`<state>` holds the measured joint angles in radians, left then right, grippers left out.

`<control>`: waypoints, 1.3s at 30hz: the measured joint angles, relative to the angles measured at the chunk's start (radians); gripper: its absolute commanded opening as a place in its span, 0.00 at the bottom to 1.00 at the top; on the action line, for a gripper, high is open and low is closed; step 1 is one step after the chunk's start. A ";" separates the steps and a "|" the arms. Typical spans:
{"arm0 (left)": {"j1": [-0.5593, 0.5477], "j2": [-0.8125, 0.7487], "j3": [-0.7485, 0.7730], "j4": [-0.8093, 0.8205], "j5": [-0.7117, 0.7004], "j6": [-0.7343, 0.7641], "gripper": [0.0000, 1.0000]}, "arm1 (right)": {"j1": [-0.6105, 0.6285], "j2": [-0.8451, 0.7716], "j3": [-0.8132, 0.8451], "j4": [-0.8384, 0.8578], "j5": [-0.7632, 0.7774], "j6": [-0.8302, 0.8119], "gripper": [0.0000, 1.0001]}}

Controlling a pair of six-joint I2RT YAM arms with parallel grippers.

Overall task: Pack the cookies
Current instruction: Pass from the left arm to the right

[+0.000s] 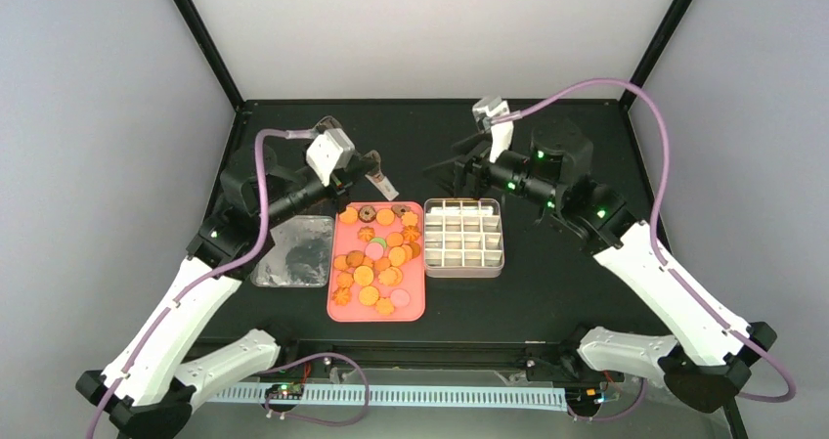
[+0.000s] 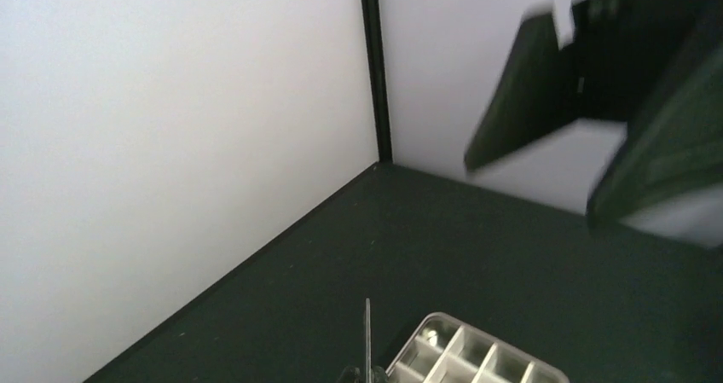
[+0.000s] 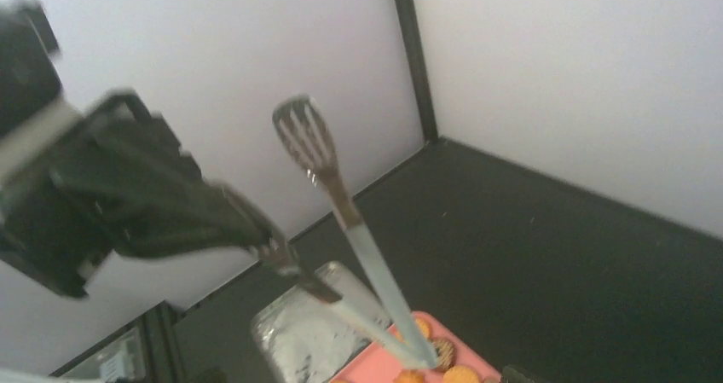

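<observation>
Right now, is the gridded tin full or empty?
Empty. From above, every compartment of the tin shows a bare floor; the cookies lie on the pink tray.

Bright, even light is coming from overhead, washing the white walls [image 1: 411, 28] flat and casting only faint shadows on the black table [image 1: 547, 292]. Light is glinting off the silver tray [image 1: 291, 251] beside the right gripper. In both wrist views, dark shapes near the lens are smearing with motion blur, while the tongs [image 3: 341, 204] are showing sharper.
</observation>
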<state>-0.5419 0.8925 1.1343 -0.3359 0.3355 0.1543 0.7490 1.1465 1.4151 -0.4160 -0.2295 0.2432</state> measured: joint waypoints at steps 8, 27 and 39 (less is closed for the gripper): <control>0.010 0.079 0.115 -0.029 0.045 -0.140 0.01 | 0.000 -0.005 -0.249 0.098 -0.080 0.053 0.88; 0.018 0.122 0.205 -0.060 0.352 -0.381 0.02 | -0.005 -0.014 -0.340 0.247 -0.389 -0.022 0.45; 0.045 0.148 0.225 -0.064 0.467 -0.459 0.02 | -0.005 -0.024 -0.383 0.378 -0.614 0.044 0.14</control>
<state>-0.4965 1.0409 1.3598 -0.4004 0.8021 -0.3050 0.7437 1.1221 1.0325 -0.0380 -0.8436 0.2874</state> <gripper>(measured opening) 0.016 0.184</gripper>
